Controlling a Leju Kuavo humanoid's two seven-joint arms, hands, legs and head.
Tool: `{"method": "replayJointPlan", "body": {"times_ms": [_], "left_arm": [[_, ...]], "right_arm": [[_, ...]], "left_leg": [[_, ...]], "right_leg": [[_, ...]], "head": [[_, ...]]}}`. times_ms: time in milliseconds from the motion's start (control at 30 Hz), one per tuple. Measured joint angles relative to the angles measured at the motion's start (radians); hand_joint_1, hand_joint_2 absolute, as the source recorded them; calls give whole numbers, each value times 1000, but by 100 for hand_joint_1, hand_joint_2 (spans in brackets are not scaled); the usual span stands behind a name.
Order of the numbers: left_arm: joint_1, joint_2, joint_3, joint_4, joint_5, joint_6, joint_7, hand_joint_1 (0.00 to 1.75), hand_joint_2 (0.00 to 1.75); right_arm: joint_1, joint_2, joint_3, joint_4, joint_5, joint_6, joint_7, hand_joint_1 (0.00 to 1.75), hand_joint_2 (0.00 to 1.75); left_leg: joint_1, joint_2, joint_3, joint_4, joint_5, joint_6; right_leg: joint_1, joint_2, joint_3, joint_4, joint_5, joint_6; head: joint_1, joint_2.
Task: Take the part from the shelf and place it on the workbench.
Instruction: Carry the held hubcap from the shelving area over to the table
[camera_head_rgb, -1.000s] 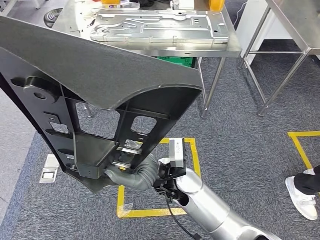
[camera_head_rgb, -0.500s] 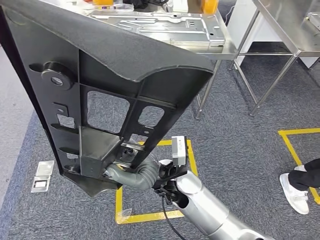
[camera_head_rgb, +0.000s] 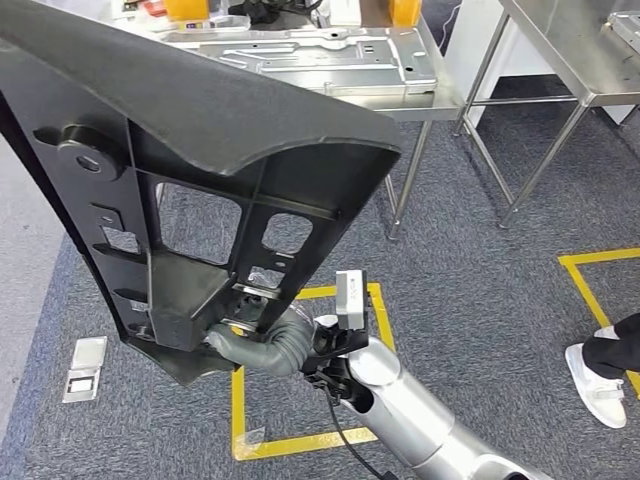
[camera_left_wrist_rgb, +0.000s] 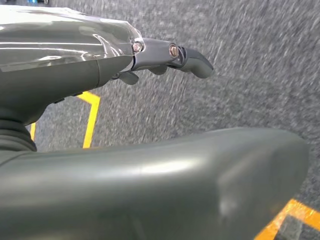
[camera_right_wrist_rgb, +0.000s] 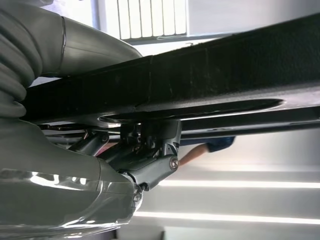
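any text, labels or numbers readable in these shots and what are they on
None can be read.
White label on the camera block at the right wrist: print too small to read.
Yellow containers on the workbench: no legible print.
Black part: no markings seen.

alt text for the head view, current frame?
The robot's right hand holds a large black ribbed plastic part up in front of the camera, over grey carpet marked with yellow floor tape. Beyond it stands a steel workbench carrying a flat metal panel; a person's white shoe is at the right edge.
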Motion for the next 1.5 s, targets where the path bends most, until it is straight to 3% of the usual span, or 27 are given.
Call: {"method": "replayJointPlan", "body": {"times_ms": [67, 100, 133, 200, 233, 300, 400, 467, 567, 600, 633, 667, 700, 767, 833, 933, 967, 1033, 1100, 1133, 1233, 1267, 1300, 1433, 1500], "left_arm": [[2, 2, 0, 0, 0, 0, 0, 0, 175], [4, 3, 0, 0, 0, 0, 0, 0, 175], [6, 3, 0, 0, 0, 0, 1, 0, 175], [6, 5, 0, 0, 0, 0, 1, 0, 175], [6, 5, 0, 0, 0, 0, 1, 0, 175], [6, 4, 0, 0, 0, 0, 1, 0, 175], [6, 4, 0, 0, 0, 0, 1, 0, 175], [5, 4, 0, 0, 0, 0, 0, 0, 175], [5, 4, 0, 0, 0, 0, 0, 0, 175], [6, 4, 0, 0, 0, 0, 0, 0, 175], [7, 4, 0, 0, 0, 0, 0, 0, 175], [7, 4, 0, 0, 0, 0, 0, 0, 175], [8, 4, 0, 0, 0, 0, 0, 0, 175], [6, 2, 0, 0, 0, 0, 0, 0, 175], [5, 0, 0, 0, 0, 0, 0, 0, 175], [5, -1, 0, 0, 0, -1, 1, 0, 175], [3, -1, 0, 0, 0, -1, 1, 0, 175], [1, 1, 0, 0, 0, 0, 1, 0, 175], [5, 4, 0, 0, 0, 0, 1, 0, 175], [7, 4, 0, 0, 0, 0, 1, 0, 175], [9, 6, 0, 0, 0, 3, 2, 0, 175], [8, 7, 0, 0, 0, 4, 2, 0, 175], [8, 7, 0, 0, 0, 4, 2, 0, 175], [11, 6, 0, 0, 0, 5, 2, 0, 175], [10, 6, 0, 0, 0, 3, 2, 0, 175]], "right_arm": [[3, 1, 0, 2, 1, 0, 0, 175, 175], [6, 1, 0, 3, 1, 0, 1, 175, 175], [8, 1, 0, 4, 1, 0, 1, 175, 175], [9, 1, 0, 4, 1, 0, 1, 175, 175], [9, 1, 0, 4, 1, 0, 1, 175, 175], [8, 2, -1, 4, 2, 0, 1, 175, 175], [8, 3, -2, 4, 2, 0, 1, 175, 175], [6, 3, -3, 3, 2, 0, 1, 175, 175], [8, 2, -3, 4, 2, 0, 1, 175, 175], [10, 1, -3, 5, 2, 0, 1, 175, 175], [11, 1, -3, 5, 2, 0, 1, 175, 175], [12, 1, -3, 5, 2, 0, 1, 175, 175], [12, 1, -3, 5, 2, 0, 1, 175, 175], [11, 1, -4, 4, 2, 0, 1, 175, 175], [11, 1, -4, 4, 2, 0, 1, 175, 175], [11, 3, -4, 2, 2, 0, 1, 175, 175], [10, 4, -4, 2, 2, 0, 1, 175, 175], [10, 6, -4, 2, 3, 1, 1, 175, 175], [16, 6, -3, 2, 3, 1, 1, 175, 175], [18, 5, -3, 3, 3, 1, 1, 175, 175], [21, 5, -3, 3, 3, 1, 1, 175, 175], [20, 5, -3, 3, 3, 1, 1, 175, 175], [20, 4, -3, 3, 3, 2, 0, 175, 175], [23, 2, -3, 3, 3, 3, -1, 175, 175], [21, 2, -3, 2, 2, 4, -2, 175, 175]], "left_leg": [[4, 0, -74, 117, -30, -9], [7, 0, -94, 135, -19, -14], [11, 0, -95, 114, 13, -18], [18, 0, -54, -4, 98, -28], [19, 0, -31, -60, 122, -29], [18, -2, -11, -105, 122, -15], [16, -2, -3, -109, 112, 12], [18, -2, 8, -112, 107, 23], [15, -2, 21, -113, 94, 32], [14, -2, 27, -113, 88, 33], [12, -3, 36, -114, 82, 33], [9, -3, 47, -114, 75, 33], [7, -4, 58, -115, 68, 32], [5, -4, 73, -121, 57, 26], [7, -3, 83, -128, 56, 13], [8, 0, 94, -110, 49, -1], [8, 0, 80, -78, 32, -2], [8, 0, 13, 35, -19, -7], [9, 0, -57, 123, -43, -13], [11, 0, -71, 120, -24, -16], [13, 0, -34, -39, 107, -23], [12, 1, -18, -87, 125, -18], [9, 1, -11, -113, 130, -10], [9, 0, 1, -122, 108, 23], [13, 0, 14, -124, 100, 31]], "right_leg": [[-2, 1, 11, 1, -11, 2], [-3, 3, 19, 2, -17, 4], [-4, 5, 28, 4, -25, 7], [-7, 7, 47, 10, -45, 18], [-7, 9, 52, 16, -55, 25], [-5, 11, 55, 24, -67, 35], [-5, 12, 55, 34, -76, 45], [-7, 7, 21, 102, -105, 55], [-10, 3, -99, 294, -167, 62], [-10, 3, -128, 323, -163, 61], [-9, 3, -139, 316, -140, 57], [-7, 3, -130, 268, -98, 51], [-3, 3, -107, 196, -48, 40], [6, 0, -68, 86, -3, 15], [13, -1, -53, 50, -6, -1], [9, 0, -20, 20, 2, -7], [5, 0, -8, 14, 1, -7], [4, 0, 4, 10, -7, -9], [4, 3, 12, 10, -17, -8], [3, 5, 19, 10, -23, -7], [2, 7, 49, 13, -48, 3], [3, 7, 52, 16, -55, 8], [4, 7, 52, 18, -61, 13], [5, 6, 46, 42, -81, 34], [0, 4, 4, 127, -114, 47]], "head": [[-1, 0], [0, 0], [0, 0], [0, 0], [-1, 0], [-2, 0], [0, 0], [1, 0], [2, 0], [2, 0], [2, 0], [2, 0], [2, 0], [1, 0], [0, 0], [0, 0], [-1, 0], [-2, 0], [-2, 0], [-2, 0], [-2, 0], [-3, 0], [-2, 0], [5, 0], [5, 0]]}}
